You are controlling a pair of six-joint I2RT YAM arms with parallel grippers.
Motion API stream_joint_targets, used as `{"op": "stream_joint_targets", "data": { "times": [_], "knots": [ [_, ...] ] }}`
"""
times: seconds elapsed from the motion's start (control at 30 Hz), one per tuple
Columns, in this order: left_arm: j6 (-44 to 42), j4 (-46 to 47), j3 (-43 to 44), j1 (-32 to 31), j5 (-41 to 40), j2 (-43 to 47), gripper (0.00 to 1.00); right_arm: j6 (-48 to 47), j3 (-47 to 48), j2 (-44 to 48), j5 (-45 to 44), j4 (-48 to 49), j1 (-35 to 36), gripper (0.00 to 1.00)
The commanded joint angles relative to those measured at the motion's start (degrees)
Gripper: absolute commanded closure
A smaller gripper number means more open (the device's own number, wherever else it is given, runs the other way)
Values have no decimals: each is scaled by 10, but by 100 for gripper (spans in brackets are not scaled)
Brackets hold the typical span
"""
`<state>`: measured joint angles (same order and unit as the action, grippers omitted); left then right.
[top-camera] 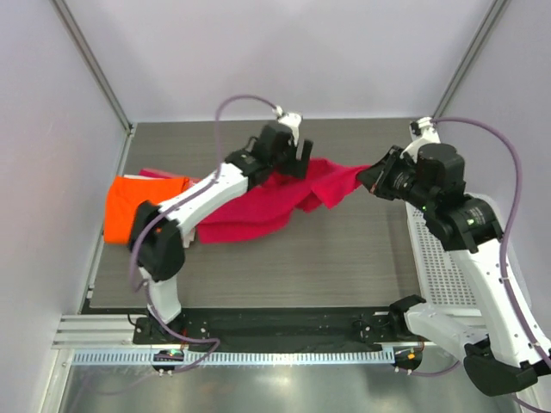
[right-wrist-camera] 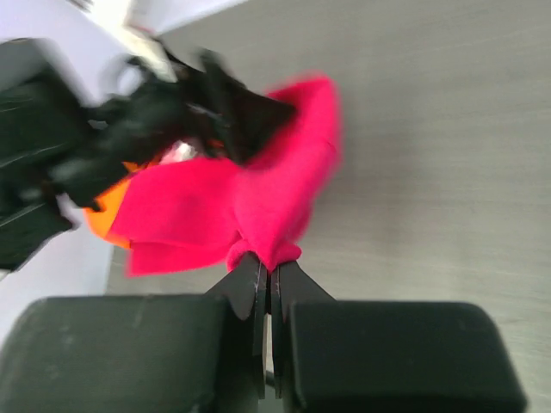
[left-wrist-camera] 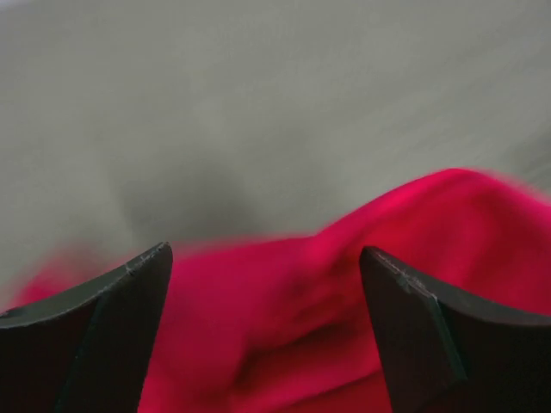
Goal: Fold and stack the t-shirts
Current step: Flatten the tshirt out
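The crimson-red t-shirt (top-camera: pixel 258 211) lies crumpled across the middle of the table, one end lifted toward the right. My right gripper (top-camera: pixel 368 177) is shut on that lifted edge; in the right wrist view the red cloth (right-wrist-camera: pixel 258 194) bunches out from between the closed tips (right-wrist-camera: pixel 269 265). My left gripper (top-camera: pixel 291 163) is open just above the shirt's far part; its wrist view shows red cloth (left-wrist-camera: pixel 284 318) between the spread fingers (left-wrist-camera: pixel 120 318). The orange t-shirt (top-camera: pixel 138 205) lies folded at the left, partly under the red one. The pale pink shirt is barely visible.
A white lattice basket (top-camera: pixel 439 267) stands along the table's right edge under my right arm. The grey wood-grain tabletop (top-camera: pixel 327 258) shows in front of the shirts. Walls close off the left, right and back.
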<state>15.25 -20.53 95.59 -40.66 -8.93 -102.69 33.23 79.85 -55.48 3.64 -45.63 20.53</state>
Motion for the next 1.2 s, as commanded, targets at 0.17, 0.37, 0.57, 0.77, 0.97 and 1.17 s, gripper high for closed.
{"op": "stream_joint_targets", "data": {
  "times": [0.17, 0.37, 0.57, 0.77, 0.97, 1.17],
  "knots": [
    [106, 2, -191, -5, -8, 149, 0, 27, -228, 56, -100, 33, -2, 99],
    [165, -38, -340, -5, -92, 251, 1, 48, -331, 107, -150, 57, -3, 99],
    [182, -13, -381, 23, -118, 235, 23, 62, -374, 151, -156, 70, -3, 99],
    [182, -57, -298, 79, -105, 105, 30, 61, -383, 159, -145, 70, -3, 99],
    [184, -41, -270, 113, -41, 29, 34, 60, -394, 162, -145, 71, -3, 99],
    [196, -20, -250, 125, 5, -26, 39, 59, -399, 163, -139, 74, -3, 99]
  ]
}}
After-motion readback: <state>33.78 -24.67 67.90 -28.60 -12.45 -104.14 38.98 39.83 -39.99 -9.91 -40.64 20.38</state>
